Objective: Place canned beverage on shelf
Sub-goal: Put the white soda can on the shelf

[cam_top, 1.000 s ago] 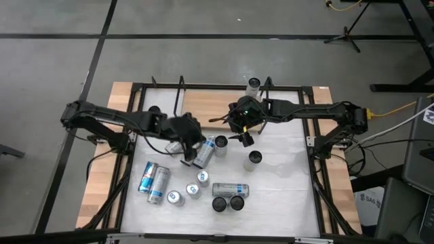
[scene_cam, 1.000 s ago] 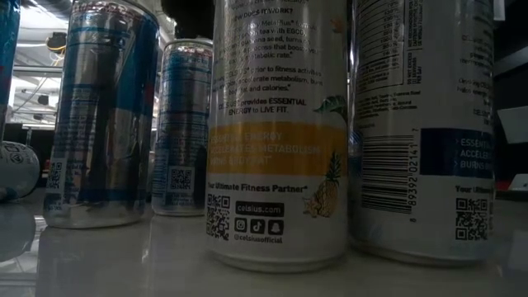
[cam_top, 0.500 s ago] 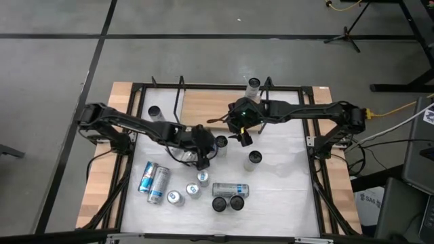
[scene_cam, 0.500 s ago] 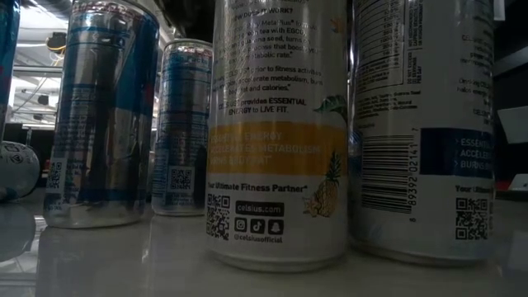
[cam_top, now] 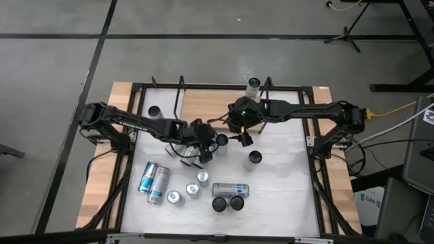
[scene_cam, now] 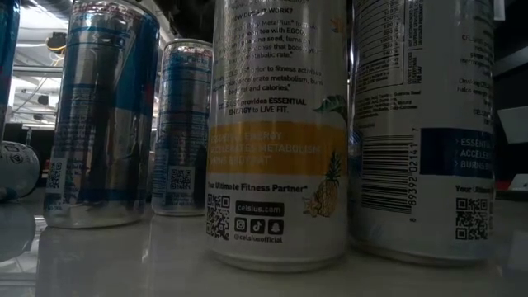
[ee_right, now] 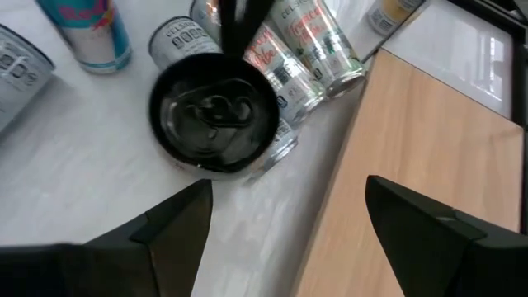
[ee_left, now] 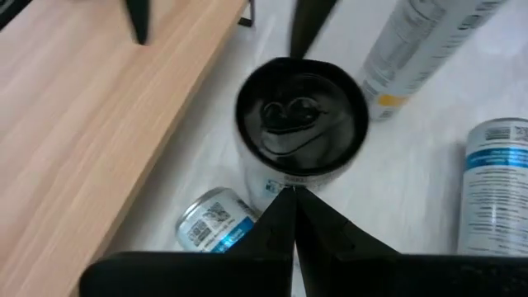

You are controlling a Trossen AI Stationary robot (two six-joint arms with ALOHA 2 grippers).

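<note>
The shelf [cam_top: 203,103] lies along the far edge of the white table [cam_top: 285,183], its long axis running left to right, with black upright loops at the ends; one can [cam_top: 253,85] stands on its right end and another [cam_top: 154,112] just off its left end. The board between them is bare wood, so open room there. A black-topped can [cam_top: 221,141] stands upright on the table just beside the shelf's near edge, top up, long axis vertical. The left gripper [cam_top: 205,150] hangs right beside this can on its left, fingers [ee_left: 290,223] pressed together and holding nothing, tips at the rim of the can's black top in the left wrist view. The right gripper [cam_top: 243,137] hovers close on the can's right, fingers [ee_right: 177,223] spread wide with nothing between them, straddling the line between table and shelf edge. A lone upright can [cam_top: 253,159] stands near, toward the front. The front left is crowded: several cans [cam_top: 154,181] lie on their sides, others [cam_top: 227,202] stand upright in a cluster. The right half of the table is mostly free.
</note>
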